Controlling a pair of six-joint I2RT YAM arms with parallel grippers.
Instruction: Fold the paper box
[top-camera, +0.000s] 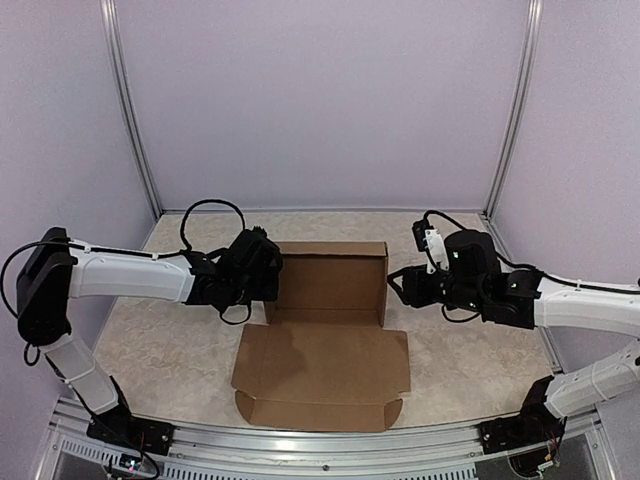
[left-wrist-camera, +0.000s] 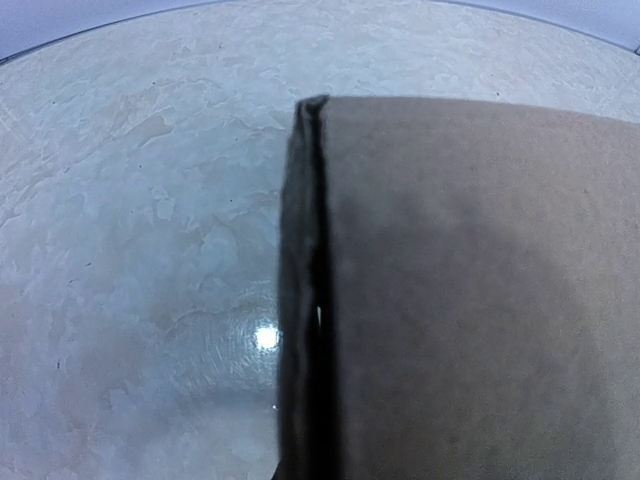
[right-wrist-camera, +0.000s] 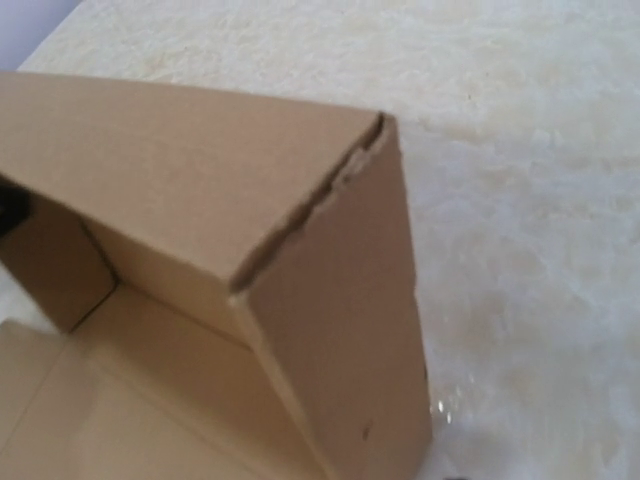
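The paper box (top-camera: 330, 340) is plain brown cardboard in the middle of the table. Its back half stands as a shallow tray with raised walls, and its lid flap (top-camera: 320, 375) lies flat toward the near edge. My left gripper (top-camera: 272, 277) is at the tray's left wall; its fingers do not show. The left wrist view looks along that wall's top edge (left-wrist-camera: 305, 300). My right gripper (top-camera: 396, 286) is just outside the tray's right wall, with its jaws apart. The right wrist view shows the tray's far right corner (right-wrist-camera: 330, 300), with no fingers in it.
The table top (top-camera: 160, 340) is a pale marbled mat. Metal frame posts (top-camera: 130, 110) stand at the back corners, with lilac walls behind them. A metal rail (top-camera: 320, 445) runs along the near edge between the arm bases.
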